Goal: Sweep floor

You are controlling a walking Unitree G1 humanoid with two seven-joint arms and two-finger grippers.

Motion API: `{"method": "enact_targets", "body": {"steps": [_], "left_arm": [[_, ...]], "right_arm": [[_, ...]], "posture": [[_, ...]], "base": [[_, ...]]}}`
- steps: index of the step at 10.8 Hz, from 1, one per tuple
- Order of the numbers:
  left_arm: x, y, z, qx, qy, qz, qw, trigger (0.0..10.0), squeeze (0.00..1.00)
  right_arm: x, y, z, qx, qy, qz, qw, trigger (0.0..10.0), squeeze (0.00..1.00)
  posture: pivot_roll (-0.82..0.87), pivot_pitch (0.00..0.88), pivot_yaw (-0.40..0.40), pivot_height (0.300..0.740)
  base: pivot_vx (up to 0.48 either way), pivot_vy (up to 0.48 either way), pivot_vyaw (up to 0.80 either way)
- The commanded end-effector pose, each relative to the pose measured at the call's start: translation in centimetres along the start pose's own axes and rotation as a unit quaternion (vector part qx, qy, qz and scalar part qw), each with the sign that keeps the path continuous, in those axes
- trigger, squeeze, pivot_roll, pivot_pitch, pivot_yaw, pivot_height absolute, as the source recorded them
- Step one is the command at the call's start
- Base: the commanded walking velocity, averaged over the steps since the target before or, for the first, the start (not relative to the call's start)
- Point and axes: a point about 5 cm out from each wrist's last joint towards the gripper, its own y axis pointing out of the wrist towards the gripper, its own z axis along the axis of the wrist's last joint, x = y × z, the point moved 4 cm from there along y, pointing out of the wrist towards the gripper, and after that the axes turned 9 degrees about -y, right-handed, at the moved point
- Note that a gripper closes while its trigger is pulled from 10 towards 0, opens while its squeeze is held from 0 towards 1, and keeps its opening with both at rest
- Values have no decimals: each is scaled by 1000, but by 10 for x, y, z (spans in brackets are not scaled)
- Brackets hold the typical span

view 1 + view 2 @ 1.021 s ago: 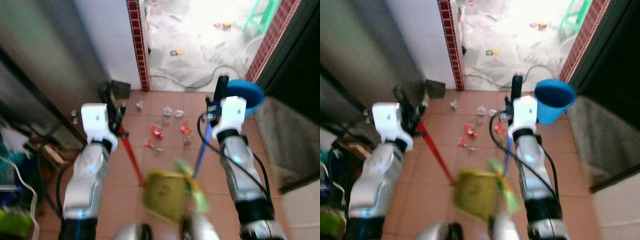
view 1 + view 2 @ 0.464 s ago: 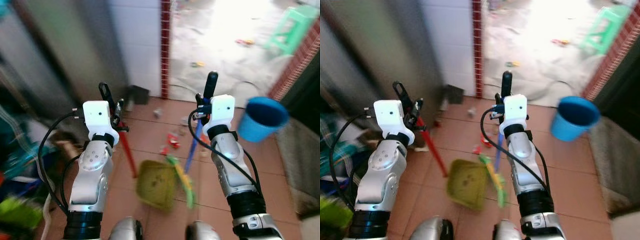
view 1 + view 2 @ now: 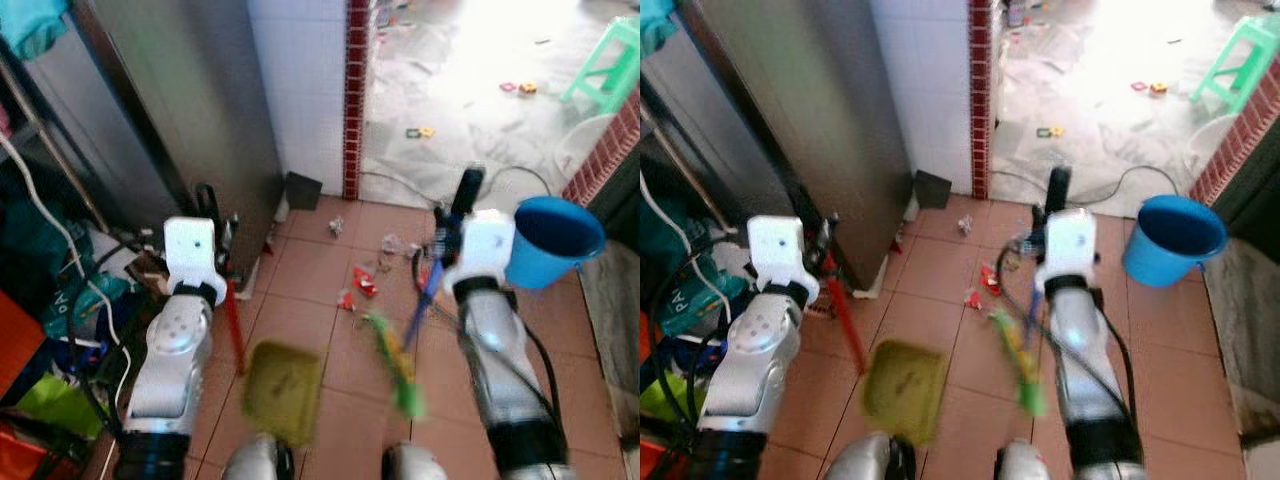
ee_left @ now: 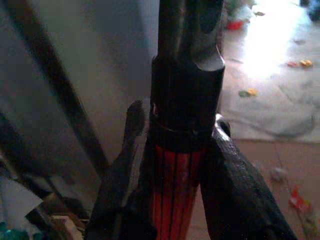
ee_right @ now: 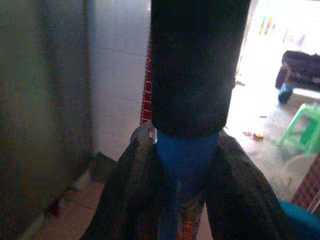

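My left gripper (image 3: 222,262) is shut on the red handle (image 3: 234,325) of a yellow-green dustpan (image 3: 281,389), which hangs low over the tiled floor before my feet. The left wrist view shows the red handle (image 4: 175,185) with its black grip clamped between my fingers (image 4: 235,195). My right gripper (image 3: 448,232) is shut on the blue broom handle (image 3: 425,298); its green bristles (image 3: 396,360) trail over the tiles beside the dustpan. The right wrist view has the blue handle (image 5: 185,160) wedged between the fingers. Scraps of litter (image 3: 365,280) lie on the tiles ahead.
A blue bucket (image 3: 553,240) stands at the right. A grey metal cabinet (image 3: 180,110) and a cluttered rack (image 3: 50,300) line the left. Ahead, a red-tiled doorpost (image 3: 356,90) opens onto a bright concrete area with a cable (image 3: 420,185), more litter and a green stool (image 3: 610,60).
The camera has swung, so the whole scene has shifted. The broom head has swung away from the dustpan to the right. Both grippers still hold their handles.
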Motion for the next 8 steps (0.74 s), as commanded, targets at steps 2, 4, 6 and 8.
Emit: {"method": "enact_targets", "body": {"steps": [2, 4, 6, 8], "left_arm": [[11, 6, 17, 40, 8, -31, 999, 10000, 0], [9, 10, 16, 43, -17, -16, 999, 10000, 0], [15, 6, 18, 52, -44, -18, 998, 10000, 0], [13, 4, 15, 48, -48, -12, 998, 10000, 0]], "right_arm": [[-5, 4, 15, 28, -8, 2, 1000, 10000, 0], [11, 14, 12, 15, 5, -42, 999, 10000, 0], [10, 14, 12, 14, 6, -37, 999, 10000, 0], [4, 13, 13, 16, 8, -26, 1000, 10000, 0]], "posture": [[-139, 67, 126, 740], [-136, 63, 147, 740], [-126, 61, 124, 740], [-125, 70, 120, 740]], "base": [[0, 0, 0], [0, 0, -800], [322, 356, -400], [321, 358, 0]]}}
